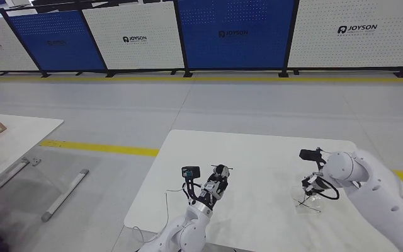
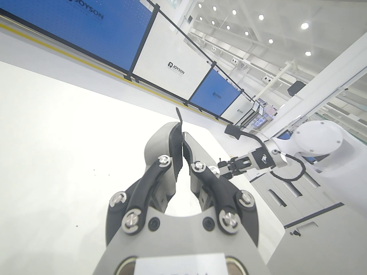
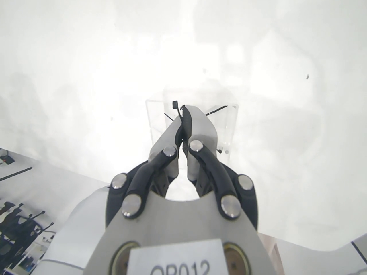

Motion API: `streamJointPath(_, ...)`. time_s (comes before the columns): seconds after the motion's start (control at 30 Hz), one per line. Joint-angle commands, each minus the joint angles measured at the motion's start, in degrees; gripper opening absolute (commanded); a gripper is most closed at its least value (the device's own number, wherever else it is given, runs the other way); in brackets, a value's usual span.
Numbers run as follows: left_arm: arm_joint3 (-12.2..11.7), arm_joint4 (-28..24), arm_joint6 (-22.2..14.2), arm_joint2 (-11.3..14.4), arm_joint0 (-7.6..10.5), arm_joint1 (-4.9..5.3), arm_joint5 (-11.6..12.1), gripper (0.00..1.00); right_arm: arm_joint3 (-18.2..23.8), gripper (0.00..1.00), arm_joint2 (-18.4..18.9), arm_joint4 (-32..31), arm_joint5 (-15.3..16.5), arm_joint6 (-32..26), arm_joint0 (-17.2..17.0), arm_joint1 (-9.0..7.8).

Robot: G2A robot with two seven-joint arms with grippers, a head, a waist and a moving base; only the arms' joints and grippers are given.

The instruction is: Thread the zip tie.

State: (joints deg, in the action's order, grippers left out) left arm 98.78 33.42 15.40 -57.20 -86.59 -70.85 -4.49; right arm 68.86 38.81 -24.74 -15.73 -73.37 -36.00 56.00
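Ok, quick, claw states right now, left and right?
Left claw: closed, pinching a thin black strip that sticks out past the tips.
Right claw: closed on a zip tie, head end poking out.

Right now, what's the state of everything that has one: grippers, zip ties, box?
left gripper: shut on left zip tie.
left zip tie: pinched, one end poking out, not threaded.
right gripper: shut on right zip tie, over the clear box.
right zip tie: pinched, head end poking out, not threaded.
clear box: upright on the table; a thin black strip in or across it, cannot tell which.
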Motion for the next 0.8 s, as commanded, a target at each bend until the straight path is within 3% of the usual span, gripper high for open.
streamJointPath(0.0,0.0,0.0,0.0,0.0,0.0,0.0,0.0,0.0,4.94,0.0,3.78,-0.67,-0.42,1.2,-3.33,-1.91)
streamJointPath(0.17,0.0,0.0,0.0,0.0,0.0,0.0,0.0,0.0,13.85,0.0,12.47,-0.97,-1.18,2.56,-11.35,-5.66)
streamJointPath(0.23,0.0,0.0,0.0,0.0,0.0,0.0,0.0,0.0,15.28,0.0,14.99,0.55,0.78,0.68,-13.6,-6.61)
streamJointPath(0.57,0.0,0.0,0.0,0.0,0.0,0.0,0.0,0.0,15.28,0.0,14.99,0.55,0.78,0.68,-13.6,-6.61)
streamJointPath(0.77,0.0,0.0,0.0,0.0,0.0,0.0,0.0,0.0,19.14,0.0,14.99,-2.49,-2.59,8.3,-15.4,-6.25)
